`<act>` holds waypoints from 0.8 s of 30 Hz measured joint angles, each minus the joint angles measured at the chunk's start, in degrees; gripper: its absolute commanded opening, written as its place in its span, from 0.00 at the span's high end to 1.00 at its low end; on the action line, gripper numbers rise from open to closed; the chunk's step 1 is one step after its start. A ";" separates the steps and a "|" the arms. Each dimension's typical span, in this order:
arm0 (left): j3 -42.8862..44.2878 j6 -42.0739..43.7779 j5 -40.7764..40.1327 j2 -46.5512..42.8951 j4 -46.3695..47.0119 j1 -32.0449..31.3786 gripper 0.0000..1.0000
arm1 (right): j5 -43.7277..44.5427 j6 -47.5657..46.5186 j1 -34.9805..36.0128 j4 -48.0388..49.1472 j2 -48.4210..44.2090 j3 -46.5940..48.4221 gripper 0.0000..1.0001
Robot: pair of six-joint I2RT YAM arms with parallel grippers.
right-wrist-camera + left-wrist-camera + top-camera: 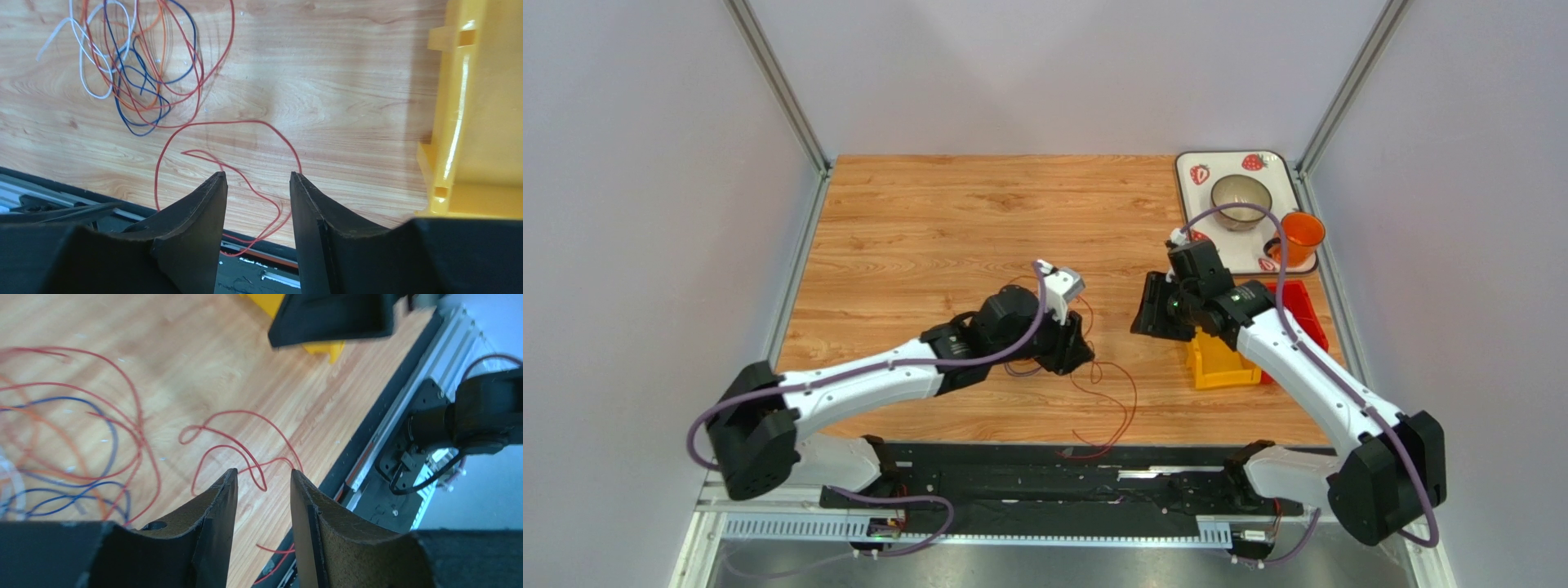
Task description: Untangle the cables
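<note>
tray (1222,157) w/ bowl (1242,200) | orange cup (1301,233) | yellow bin (1220,363) | red bin (1312,325)

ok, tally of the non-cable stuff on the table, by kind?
Bins: 2, yellow bin and red bin
Cup: 1, orange
Bowl: 1, metal
Tray: 1, white with a strawberry print
Total: 5

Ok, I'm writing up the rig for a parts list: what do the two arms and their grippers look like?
Both the left arm and right arm have white links joined by black rounded joints, with a thick lilac cable running along each. The left gripper and right gripper each carry two black, tapered fingers with rough inner faces. Small markings are visible.
</note>
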 measured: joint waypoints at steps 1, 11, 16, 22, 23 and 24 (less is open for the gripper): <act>0.00 0.26 -1.29 -2.05 -1.36 0.00 0.56 | -0.35 -0.09 0.35 -0.07 0.94 0.09 0.54; -5.33 -0.50 -17.14 -13.07 -9.57 0.26 0.59 | 0.02 -0.94 7.43 -1.25 9.92 0.11 0.53; -12.44 -2.86 -19.69 -15.65 -8.90 1.07 0.60 | 2.01 -1.62 9.92 -2.08 13.09 0.00 0.44; -18.71 -4.68 -21.09 -15.65 -3.67 1.27 0.62 | 7.56 -2.38 18.69 -2.03 13.29 -1.46 0.43; -19.54 -4.92 -21.38 -15.69 -2.95 1.27 0.62 | 7.96 -2.38 19.98 -1.88 13.25 -2.01 0.43; -20.13 -5.05 -21.59 -15.78 -2.34 1.27 0.62 | 8.26 -2.34 20.65 -1.64 13.18 -2.67 0.43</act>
